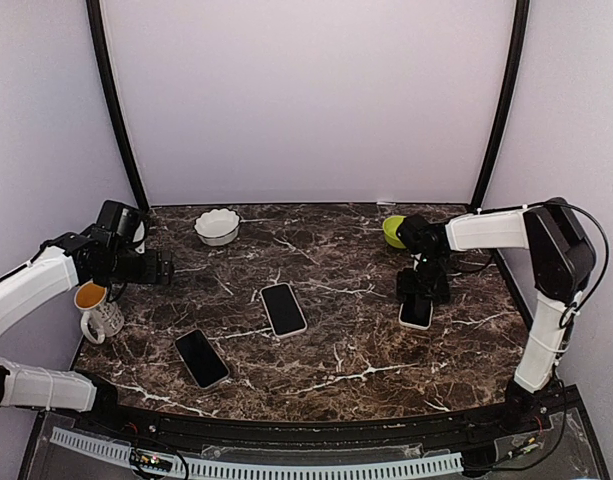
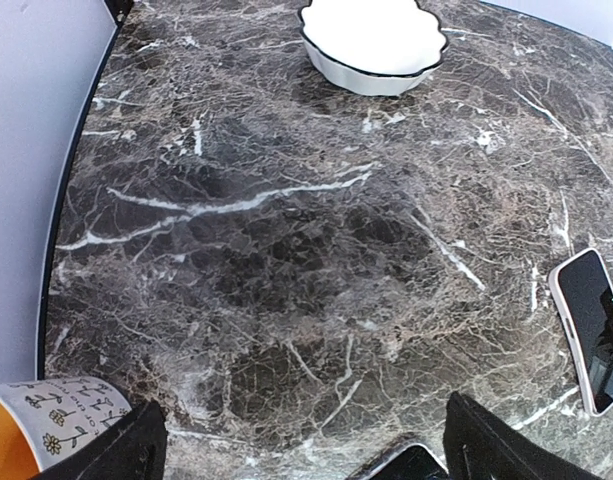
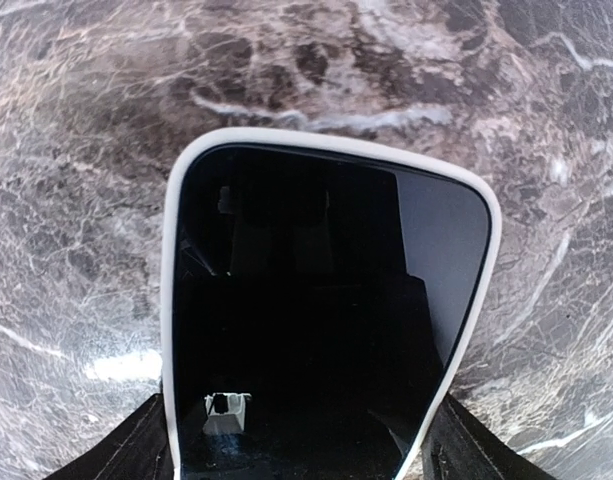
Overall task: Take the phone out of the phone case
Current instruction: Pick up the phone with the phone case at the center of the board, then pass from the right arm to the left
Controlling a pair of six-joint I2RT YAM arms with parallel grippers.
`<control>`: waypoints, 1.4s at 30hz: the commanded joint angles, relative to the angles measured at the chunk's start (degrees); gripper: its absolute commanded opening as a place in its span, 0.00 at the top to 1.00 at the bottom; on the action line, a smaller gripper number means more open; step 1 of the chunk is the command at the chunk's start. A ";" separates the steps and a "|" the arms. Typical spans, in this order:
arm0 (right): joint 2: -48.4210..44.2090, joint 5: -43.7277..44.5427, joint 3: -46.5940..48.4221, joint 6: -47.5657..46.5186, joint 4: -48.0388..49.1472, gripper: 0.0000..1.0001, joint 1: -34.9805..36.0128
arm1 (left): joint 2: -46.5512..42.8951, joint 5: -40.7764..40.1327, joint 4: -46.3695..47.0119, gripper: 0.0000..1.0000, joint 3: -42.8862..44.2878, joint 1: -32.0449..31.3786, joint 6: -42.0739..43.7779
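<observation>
The right gripper [image 1: 423, 287] straddles the white-cased phone [image 1: 416, 314] lying flat at the right side of the marble table [image 1: 336, 380], clamping contact indeterminate; the left gripper [image 1: 158, 270] hovers with jaws wide apart above the mug [image 1: 98, 312].

I see the table [image 1: 356, 350] as polished dark marble, white-veined, with a soft sheen | phone [image 3: 306, 300] screen: glossy black glass, mirror-like | I read the phone case [image 3: 336, 143] as smooth white plastic, satin | 1 bowl [image 2: 374, 40]: glazed white ceramic | mug [image 2: 56, 410]: looks like glazed ceramic too
</observation>
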 commanded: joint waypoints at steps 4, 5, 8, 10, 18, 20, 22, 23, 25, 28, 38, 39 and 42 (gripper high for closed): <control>-1.63 -3.17 -0.67 -7.19 2.40 0.45 1.28 | -2.89 11.15 3.20 0.01 -1.71 -0.36 2.46; -3.03 -3.68 -0.46 -8.15 2.76 0.46 1.54 | -3.14 15.47 4.11 0.01 -1.98 -0.36 2.66; -7.53 -8.38 -1.11 -11.14 6.30 0.51 2.25 | -3.55 22.31 5.38 0.03 -2.71 -0.36 3.43; -10.00 -12.08 -1.57 -12.82 8.65 0.52 3.04 | -3.50 26.20 6.04 0.05 -2.98 -0.41 3.66; -20.07 -13.39 -5.43 -19.13 21.76 0.54 10.02 | -2.52 44.02 9.90 0.11 -4.24 -0.54 2.60; -21.83 -13.94 -6.52 -19.66 25.86 0.54 11.61 | -1.91 47.30 11.06 0.13 -4.26 -0.62 0.50; -22.83 -14.11 -7.06 -19.81 29.45 0.54 12.97 | -1.39 51.55 14.38 0.15 -4.37 -0.67 -3.06; -23.18 -14.16 -7.28 -19.88 31.03 0.54 13.57 | -1.02 52.56 15.39 0.16 -4.31 -0.69 -5.88; -23.45 -14.01 -7.65 -20.17 33.97 0.55 14.99 | -0.45 54.36 18.61 0.18 -3.90 -0.79 -9.87; -23.82 -13.01 -9.57 -22.30 40.43 0.58 18.33 | 0.32 55.94 23.81 0.22 -3.46 -1.08 -14.23; -22.02 -3.47 -14.27 -40.20 56.61 0.59 30.01 | 6.47 55.00 28.31 0.23 1.63 -6.59 -19.18; -21.67 -3.31 -13.99 -40.84 57.35 0.59 30.48 | 6.95 54.84 28.06 0.23 2.07 -7.46 -19.15; -20.29 -2.99 -12.19 -42.12 57.78 0.60 31.54 | 8.36 53.80 26.95 0.23 3.82 -8.77 -19.49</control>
